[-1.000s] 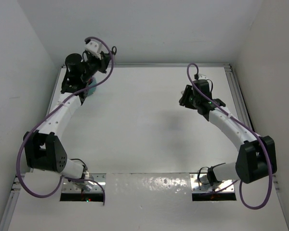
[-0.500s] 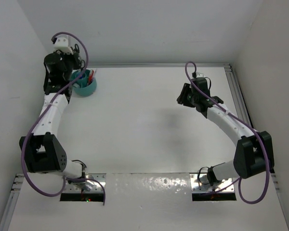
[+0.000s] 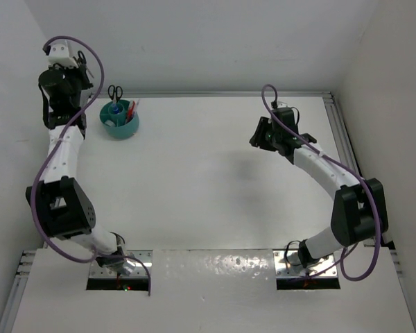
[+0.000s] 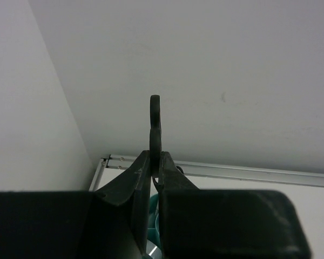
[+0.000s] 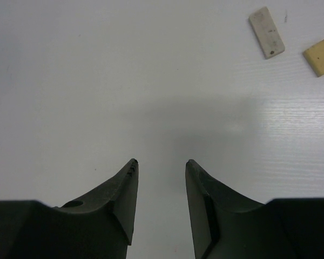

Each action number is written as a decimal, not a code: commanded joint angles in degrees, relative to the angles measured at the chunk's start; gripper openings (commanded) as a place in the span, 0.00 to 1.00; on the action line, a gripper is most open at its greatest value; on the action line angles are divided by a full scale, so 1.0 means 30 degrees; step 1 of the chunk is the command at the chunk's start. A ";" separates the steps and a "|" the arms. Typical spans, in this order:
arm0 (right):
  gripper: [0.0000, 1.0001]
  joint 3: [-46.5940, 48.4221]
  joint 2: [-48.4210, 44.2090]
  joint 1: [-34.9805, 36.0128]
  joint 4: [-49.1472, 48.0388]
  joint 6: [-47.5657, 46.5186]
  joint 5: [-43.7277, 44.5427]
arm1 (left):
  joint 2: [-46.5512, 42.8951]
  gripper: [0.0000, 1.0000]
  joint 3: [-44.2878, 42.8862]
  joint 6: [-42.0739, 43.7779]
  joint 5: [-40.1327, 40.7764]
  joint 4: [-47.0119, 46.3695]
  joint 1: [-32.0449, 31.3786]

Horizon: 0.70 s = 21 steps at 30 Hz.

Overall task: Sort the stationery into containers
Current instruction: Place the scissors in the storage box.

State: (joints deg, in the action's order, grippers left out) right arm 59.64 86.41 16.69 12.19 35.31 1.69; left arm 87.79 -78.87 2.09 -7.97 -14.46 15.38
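L gripper [image 4: 155,156] is raised high at the far-left corner, close to back wall [image 4: 232,65] and side wall, well above table [image 3: 194,180]. Its fingers are pressed tight together, pinching a thin black looped piece that sticks out past the tips: held scissors [image 4: 155,116], handle seen edge-on in L wrist cam, blades hidden btwn the fingers. A sliver of teal shows low in that cam, under the fingertips.

Teal organiser [image 3: 128,130] stands upright on the table at far left, right of the L gripper in top cam and apart from it, no contact. Inside it:
- standing scissors [image 3: 115,91], black handle loops up, poking over the far rim
- red pens [image 3: 131,109] leaning toward the right side
- blue item [image 3: 115,109] near centre, can't tell what it is or which compartment

R gripper [image 5: 162,167] hangs over bare table on the right half, far from the organiser. Fingers are spread partway w/ nothing btwn them, only white tabletop and a soft shadow in the gap.

In R wrist cam, two small flat pieces lie on the table ahead and to the right of the R gripper, well apart from its tips: white block [image 5: 267,32] and beige block [image 5: 319,56]. They sit just beside each other w/o touching. Neither shows in top cam, R arm covers that area
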 commanded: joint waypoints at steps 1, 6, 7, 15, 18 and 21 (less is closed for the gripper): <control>0.40 0.1302 0.0345 0.0004 -0.0225 -0.0256 -0.0447 | 0.1788 0.00 -0.0984 0.0064 -0.1472 -0.0981 0.0323; 0.40 0.1274 0.0289 0.0004 -0.0020 -0.0051 -0.0448 | 0.3957 0.00 -0.1832 0.1177 -0.2354 -0.1626 0.0938; 0.40 0.1215 0.0288 0.0004 0.0126 -0.0051 -0.0331 | 0.4337 0.00 -0.2009 0.1498 -0.2412 -0.1568 0.0968; 0.41 0.0806 0.0171 -0.0025 0.0772 0.0154 0.0285 | 0.6039 0.00 -0.2245 0.2204 -0.3671 -0.0455 0.1203; 0.41 0.0833 0.0200 -0.0025 0.0889 0.0183 0.0315 | 0.6274 0.00 -0.2011 0.2584 -0.4141 -0.0220 0.1233; 0.41 0.0950 0.0288 -0.0025 0.1065 0.0183 0.0344 | 0.6596 0.00 -0.1660 0.3023 -0.4171 -0.0277 0.1232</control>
State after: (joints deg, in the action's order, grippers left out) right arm 61.01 87.99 16.69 15.35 35.57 1.52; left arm 107.13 -83.55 9.08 -18.52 -13.67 18.76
